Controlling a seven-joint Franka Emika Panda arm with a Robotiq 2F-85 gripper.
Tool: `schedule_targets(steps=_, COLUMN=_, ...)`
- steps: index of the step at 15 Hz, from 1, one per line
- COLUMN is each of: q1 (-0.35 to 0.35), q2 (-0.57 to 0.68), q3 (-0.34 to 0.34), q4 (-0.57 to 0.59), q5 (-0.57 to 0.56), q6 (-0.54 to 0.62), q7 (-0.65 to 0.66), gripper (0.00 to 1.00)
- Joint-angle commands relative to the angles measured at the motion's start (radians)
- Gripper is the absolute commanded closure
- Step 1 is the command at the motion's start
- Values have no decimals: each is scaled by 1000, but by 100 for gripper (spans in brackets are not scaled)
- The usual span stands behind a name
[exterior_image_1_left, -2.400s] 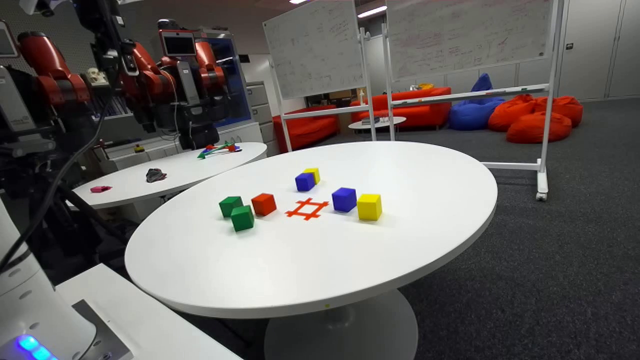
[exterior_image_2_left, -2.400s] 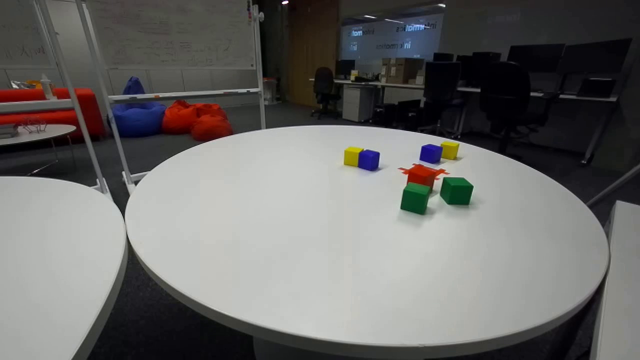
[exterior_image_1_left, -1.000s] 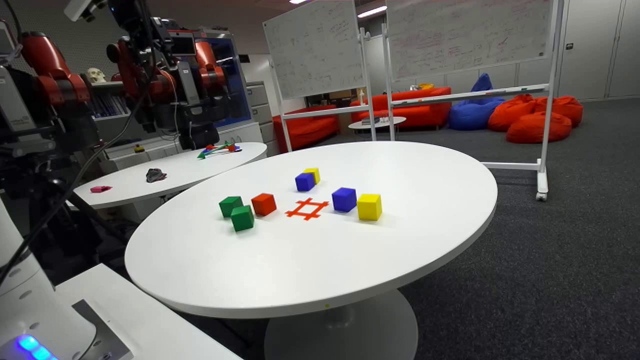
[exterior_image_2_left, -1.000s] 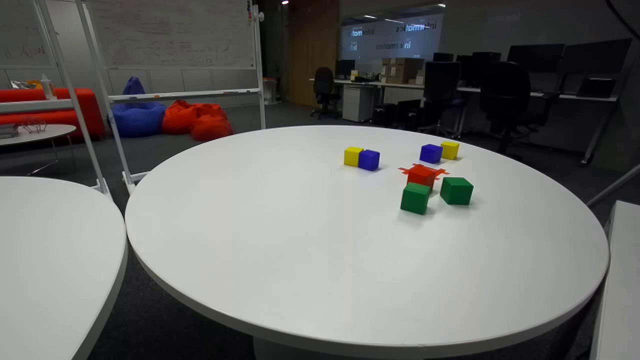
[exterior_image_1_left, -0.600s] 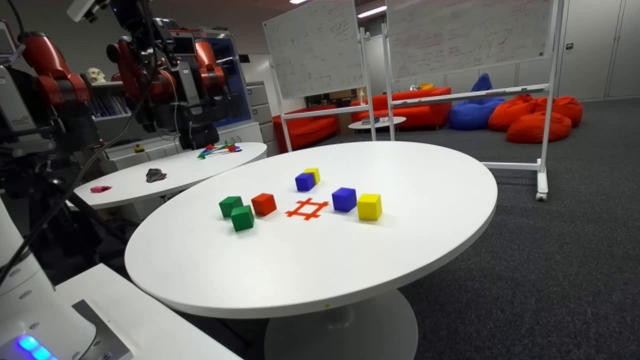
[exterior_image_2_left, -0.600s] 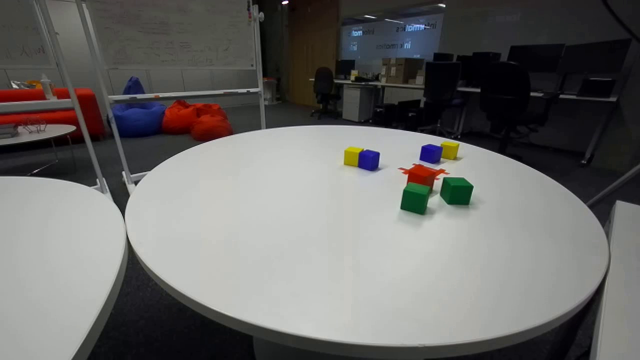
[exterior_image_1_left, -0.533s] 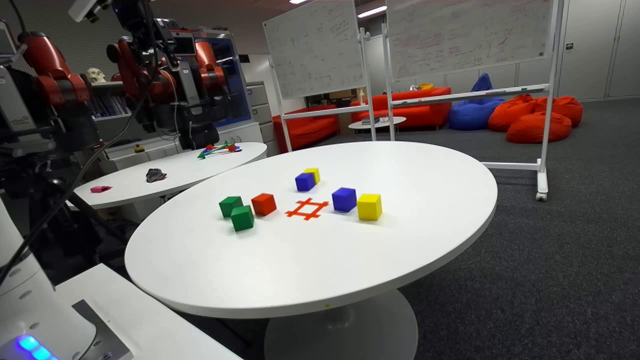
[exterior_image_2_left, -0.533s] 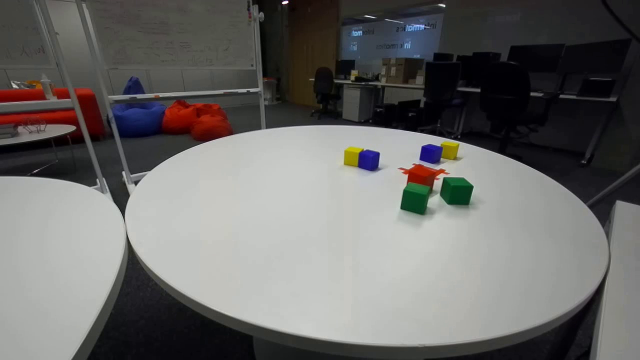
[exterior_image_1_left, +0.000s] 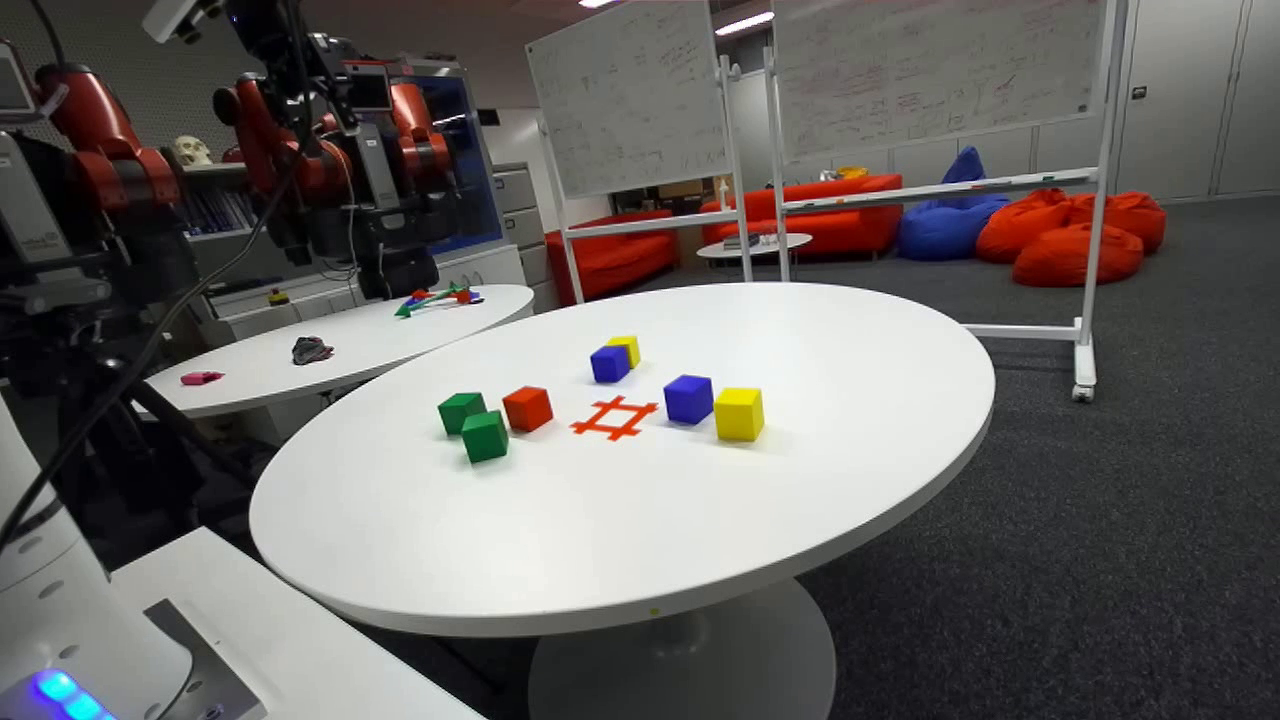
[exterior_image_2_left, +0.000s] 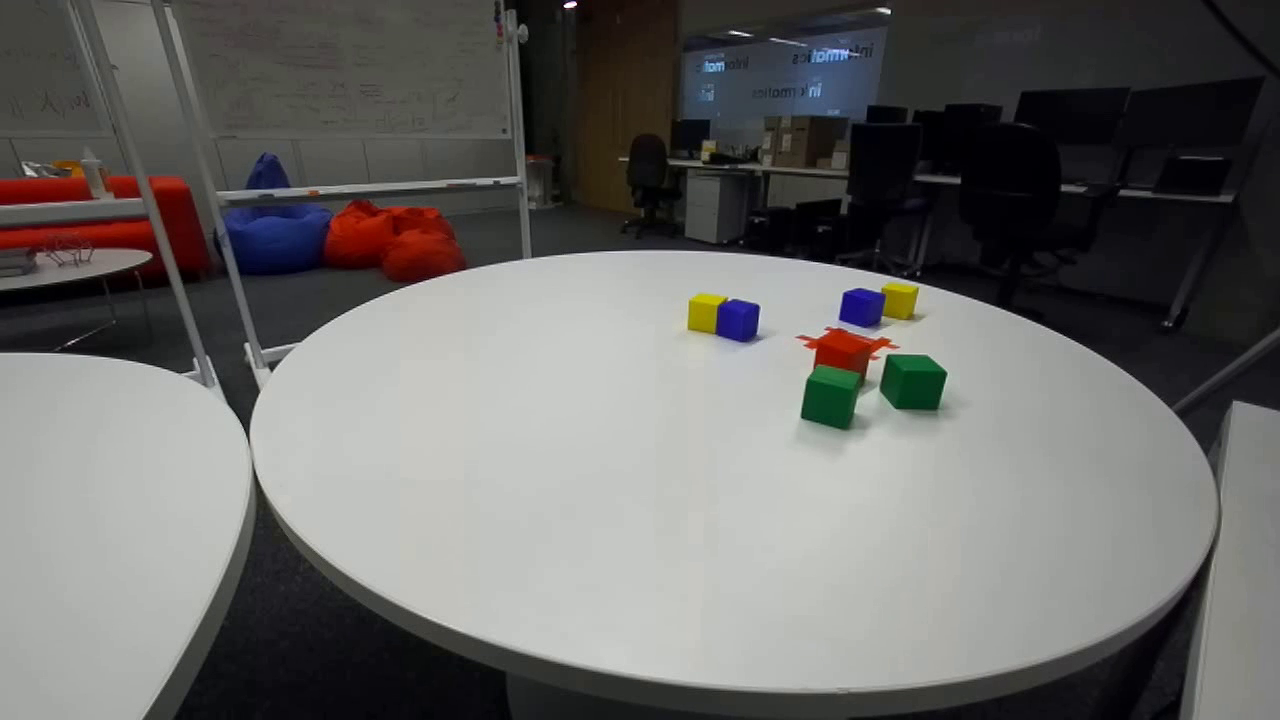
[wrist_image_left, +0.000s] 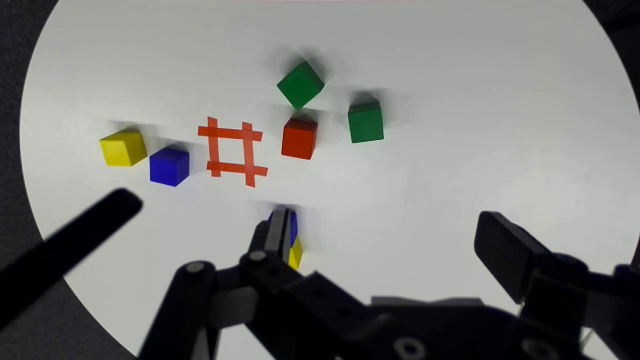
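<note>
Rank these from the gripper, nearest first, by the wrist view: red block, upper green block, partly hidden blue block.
1. Blue block, partly hidden by the gripper.
2. Red block, farther up the picture.
3. Upper green block, just above the red one.

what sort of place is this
Probably a robotics lab with some office space: red-and-black jointed robots with screens, white wheeled whiteboards covered in handwriting, and black high-backed office chairs are in view.
</note>
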Motion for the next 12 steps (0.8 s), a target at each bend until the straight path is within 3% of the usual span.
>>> schedule_targets(steps=1, q1=35, q2=11, q3=24, q4=-8, q5=-1, q6=16, q7=70, gripper=0)
schedule_targets(steps=6, q1=42, q2=50, q3=60, q4=-32, q5=-23, q6=27, q7=153, gripper=0)
schedule_targets(steps=12, q1=22, q2=158, q3=24, q4=-15, q5=-27, q6=43, q7=155, gripper=0)
